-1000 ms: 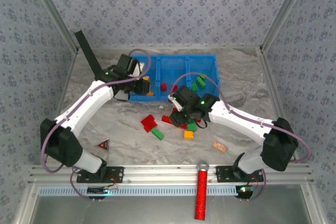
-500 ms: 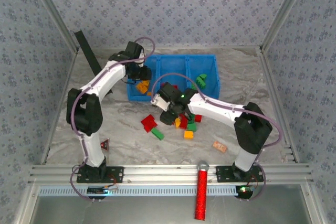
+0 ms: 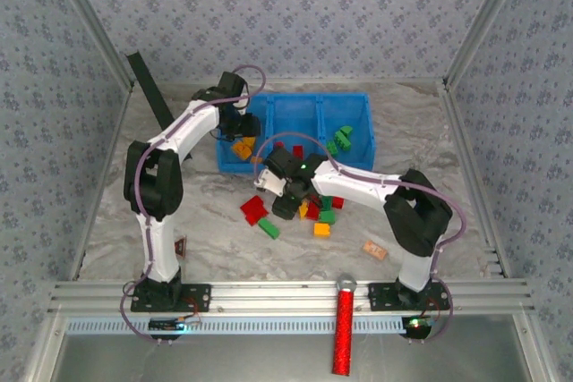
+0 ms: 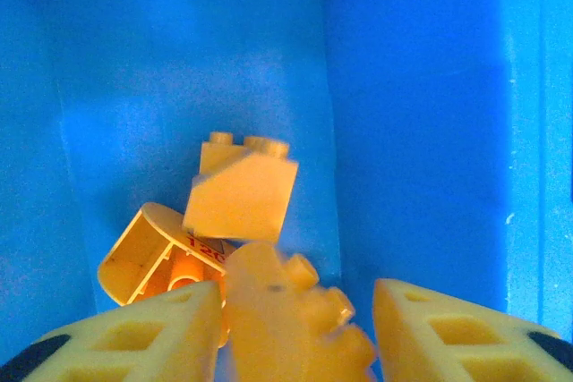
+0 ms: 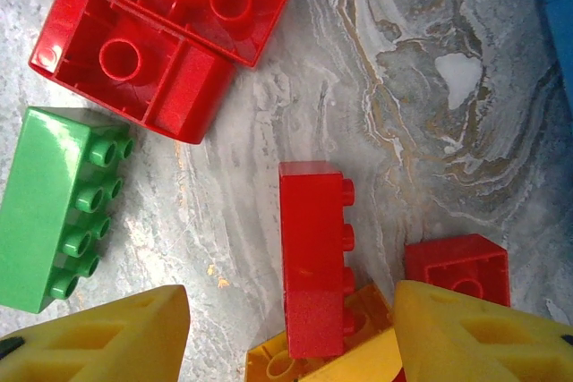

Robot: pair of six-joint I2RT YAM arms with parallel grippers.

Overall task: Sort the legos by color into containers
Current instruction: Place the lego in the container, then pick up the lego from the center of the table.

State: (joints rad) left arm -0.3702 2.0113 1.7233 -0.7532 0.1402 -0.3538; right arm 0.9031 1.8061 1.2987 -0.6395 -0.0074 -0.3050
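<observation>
The left tool (image 4: pixel 295 300) hangs inside the left compartment (image 4: pixel 412 131) of the blue bin (image 3: pixel 309 97), its fingers parted. A blurred yellow brick (image 4: pixel 286 310) sits between them. It lies against the left finger, with a sliver of blue showing before the right one, so it seems let go rather than pinched. Beyond it on the compartment floor lie a sloped yellow brick (image 4: pixel 240 194) with two studs and a curved yellow piece (image 4: pixel 148 261) with red print, the two touching.

The right tool (image 5: pixel 288 297) hovers low over the loose pile on the marbled desk (image 5: pixel 430 87), just in front of the bin. It is released and grips nothing. Between its spread fingers lies a narrow red brick (image 5: pixel 313 248), studs facing right, resting partly on a yellow-orange brick (image 5: pixel 358 351). A small red brick (image 5: pixel 457 266) lies just beside that one on the right. A green brick (image 5: pixel 58 212) lies to the left, near the left finger. Farther off are two large red bricks (image 5: pixel 161 33), touching each other, both showing their hollow sides.

From above, red bricks (image 3: pixel 298 150) lie in the middle compartment and green bricks (image 3: pixel 340 139) in the right one. An orange brick (image 3: pixel 321 229) rests on the desk at the near edge of the pile. A pale peach block (image 3: pixel 375 250) lies well apart, to the right.
</observation>
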